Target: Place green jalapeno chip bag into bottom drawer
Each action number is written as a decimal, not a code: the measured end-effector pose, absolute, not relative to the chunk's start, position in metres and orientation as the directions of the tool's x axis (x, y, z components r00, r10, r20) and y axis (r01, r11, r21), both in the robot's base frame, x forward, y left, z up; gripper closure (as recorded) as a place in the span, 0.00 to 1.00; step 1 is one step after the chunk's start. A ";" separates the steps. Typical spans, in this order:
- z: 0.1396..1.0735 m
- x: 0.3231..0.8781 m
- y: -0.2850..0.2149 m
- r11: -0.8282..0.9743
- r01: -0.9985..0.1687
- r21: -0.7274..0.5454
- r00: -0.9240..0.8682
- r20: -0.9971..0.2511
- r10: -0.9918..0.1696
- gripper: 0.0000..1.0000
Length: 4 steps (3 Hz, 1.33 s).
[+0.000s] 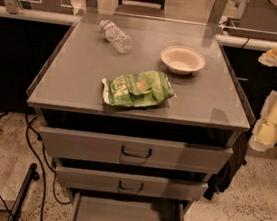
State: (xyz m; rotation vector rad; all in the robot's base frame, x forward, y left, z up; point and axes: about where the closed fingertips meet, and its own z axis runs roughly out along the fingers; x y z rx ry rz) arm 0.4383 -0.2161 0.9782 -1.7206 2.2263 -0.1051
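Note:
The green jalapeno chip bag [137, 88] lies flat on the grey cabinet top [82, 75], near the front edge and a little left of centre. The bottom drawer [127, 219] is pulled out below the two handled drawers and shows as a shallow grey tray with nothing in it. My arm comes in at the right edge of the view. The gripper [270, 123] hangs beside the cabinet's right side, well above the top, well right of the bag and not touching it.
A clear plastic bottle [116, 36] lies on its side at the back left of the top. A white bowl [182, 59] stands at the back right. The middle drawer [130, 184] and top drawer [136, 151] sit slightly out. Cables [30, 170] run on the floor at left.

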 end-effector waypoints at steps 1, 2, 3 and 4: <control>0.979 0.438 -0.216 0.270 -0.928 -0.255 -0.220 -0.210 -0.953 0.00; 0.979 0.446 -0.210 0.293 -0.918 -0.267 -0.222 -0.264 -0.939 0.00; 0.973 0.466 -0.191 0.329 -0.906 -0.267 -0.221 -0.365 -0.904 0.00; 0.966 0.484 -0.177 0.345 -0.901 -0.262 -0.213 -0.426 -0.879 0.00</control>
